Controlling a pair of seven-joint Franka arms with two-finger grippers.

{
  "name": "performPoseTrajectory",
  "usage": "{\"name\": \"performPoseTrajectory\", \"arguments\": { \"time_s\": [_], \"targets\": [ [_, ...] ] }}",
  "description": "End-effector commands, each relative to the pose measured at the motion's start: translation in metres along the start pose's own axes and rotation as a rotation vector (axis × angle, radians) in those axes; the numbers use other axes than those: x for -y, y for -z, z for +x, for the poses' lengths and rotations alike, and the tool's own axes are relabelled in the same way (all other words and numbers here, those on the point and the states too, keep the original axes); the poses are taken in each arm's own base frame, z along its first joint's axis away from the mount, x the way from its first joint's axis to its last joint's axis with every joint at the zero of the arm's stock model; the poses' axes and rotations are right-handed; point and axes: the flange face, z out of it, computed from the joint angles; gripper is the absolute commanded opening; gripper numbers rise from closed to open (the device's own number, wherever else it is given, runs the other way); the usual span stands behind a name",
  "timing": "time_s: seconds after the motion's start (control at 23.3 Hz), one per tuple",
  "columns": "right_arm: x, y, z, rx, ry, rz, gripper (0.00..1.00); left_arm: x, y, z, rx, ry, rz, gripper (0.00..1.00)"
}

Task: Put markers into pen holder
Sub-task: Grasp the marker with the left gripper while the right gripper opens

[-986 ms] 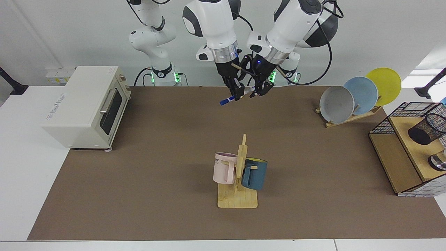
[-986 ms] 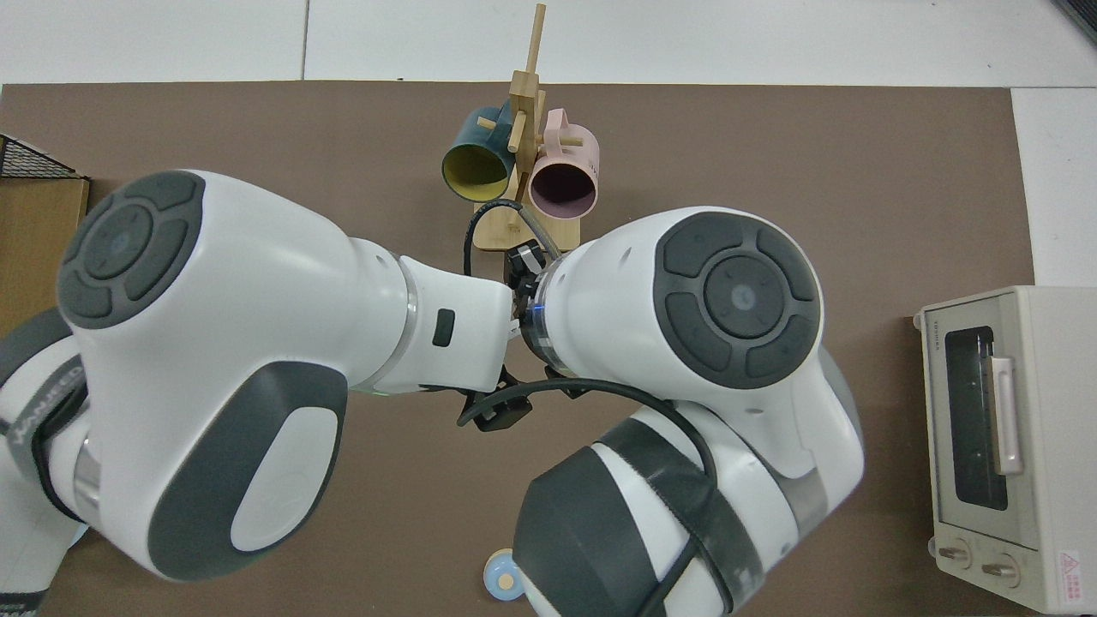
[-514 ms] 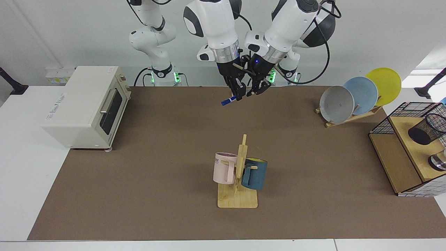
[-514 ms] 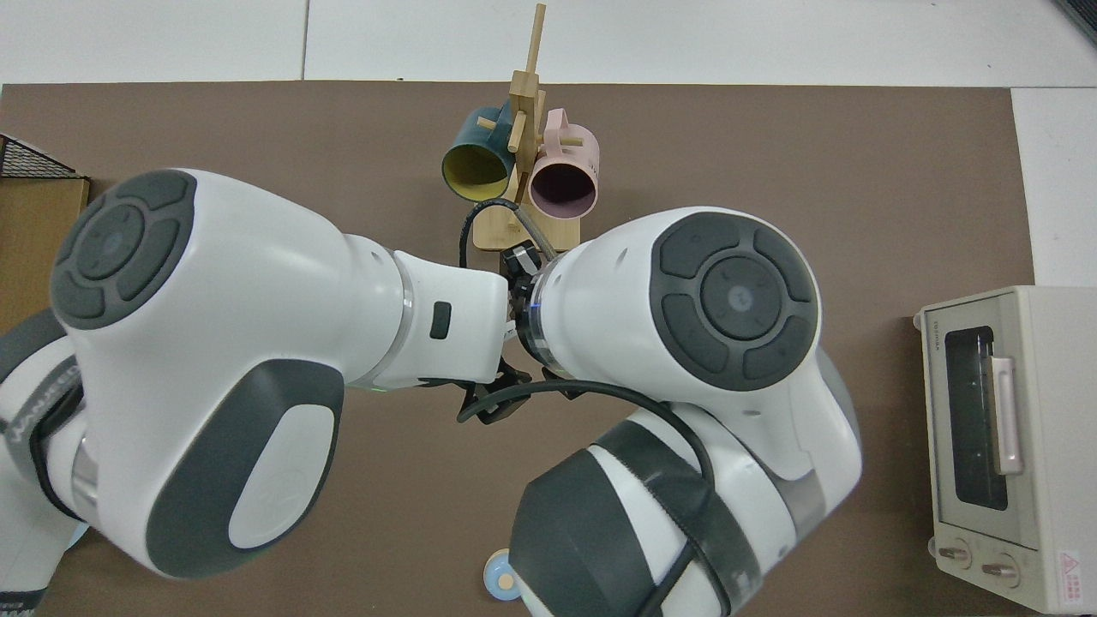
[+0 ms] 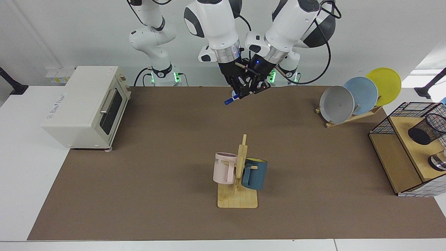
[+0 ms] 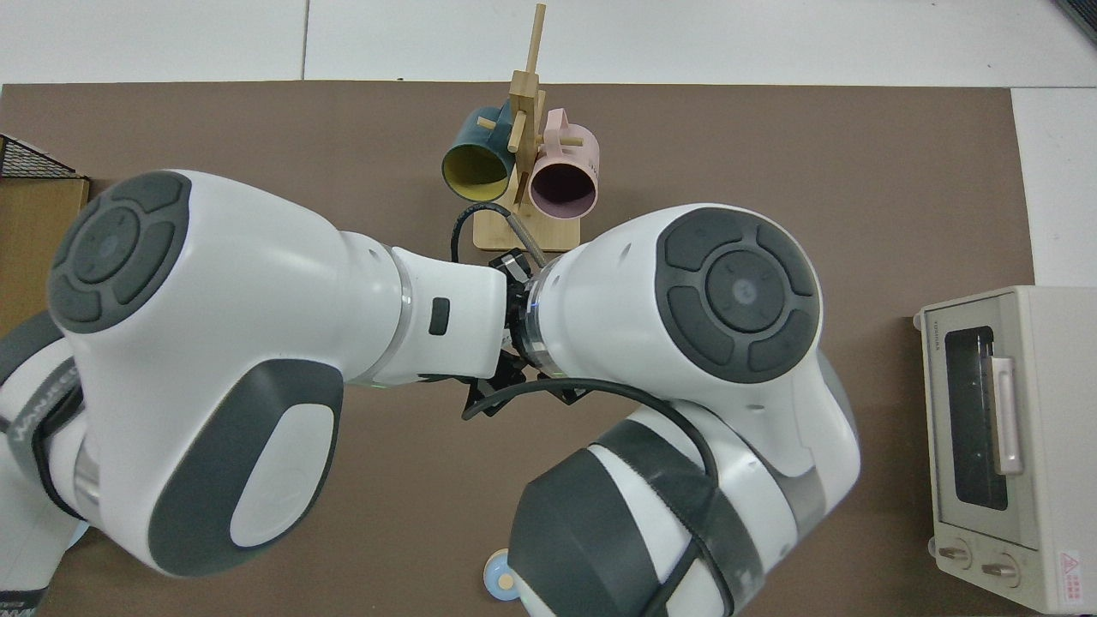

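Observation:
The marker point(image 5: 229, 101) hangs tilted above the back middle of the table, its blue cap end sticking out down-left. My right gripper point(image 5: 241, 91) is shut on its barrel. My left gripper point(image 5: 259, 86) presses in close from the other side, right at the marker's hidden end. The black mesh pen holder point(image 5: 427, 129) stands on a wooden shelf point(image 5: 404, 139) at the far right, well away from both grippers. In the top view the two arm bodies cover the grippers and the marker, and the pen holder is out of that view.
A mug tree point(image 5: 240, 174) with a pink and a blue mug stands mid-table. A toaster oven point(image 5: 87, 106) sits at the facing view's left, a plate rack point(image 5: 359, 96) at the back right, and a wire basket point(image 5: 414, 108) beside the shelf.
The two grippers have closed in on each other, and the marker has shifted slightly toward the left gripper. Less of its white barrel shows now.

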Motion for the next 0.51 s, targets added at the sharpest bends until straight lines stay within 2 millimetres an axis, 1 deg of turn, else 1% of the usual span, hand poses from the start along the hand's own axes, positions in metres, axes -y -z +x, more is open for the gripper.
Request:
{"name": "performPoseTrajectory", "arguments": {
  "time_s": [0.0, 0.13, 0.17, 0.26, 0.39, 0.43, 0.47],
  "targets": [
    [0.0031, 0.0022, -0.0035, 0.026, 0.026, 0.003, 0.00, -0.0106, -0.0005, -0.0027, -0.013, 0.009, 0.006, 0.38],
    [0.0027, 0.0025, -0.0034, 0.024, 0.027, 0.003, 0.00, -0.0101, 0.0004, -0.0029, -0.014, 0.011, 0.007, 0.33],
    [0.0027, 0.0025, -0.0034, 0.024, 0.027, 0.003, 0.00, -0.0103, -0.0007, -0.0026, -0.012, 0.010, 0.007, 0.30],
    [0.0028, 0.0027, -0.0026, 0.023, 0.025, 0.004, 0.00, -0.0108, -0.0003, -0.0032, -0.007, 0.010, 0.008, 0.21],
    [0.0028, 0.0027, -0.0026, 0.023, 0.025, 0.004, 0.00, -0.0111, -0.0002, -0.0035, -0.002, 0.021, 0.007, 0.03],
    [0.0030, 0.0016, -0.0023, 0.022, 0.026, 0.002, 0.00, -0.0114, 0.0004, -0.0034, -0.002, 0.028, 0.006, 0.00],
    [0.0028, 0.0027, -0.0026, 0.023, 0.024, 0.004, 0.00, -0.0115, 0.0002, -0.0035, -0.001, 0.036, 0.006, 0.00]
  ]
}}
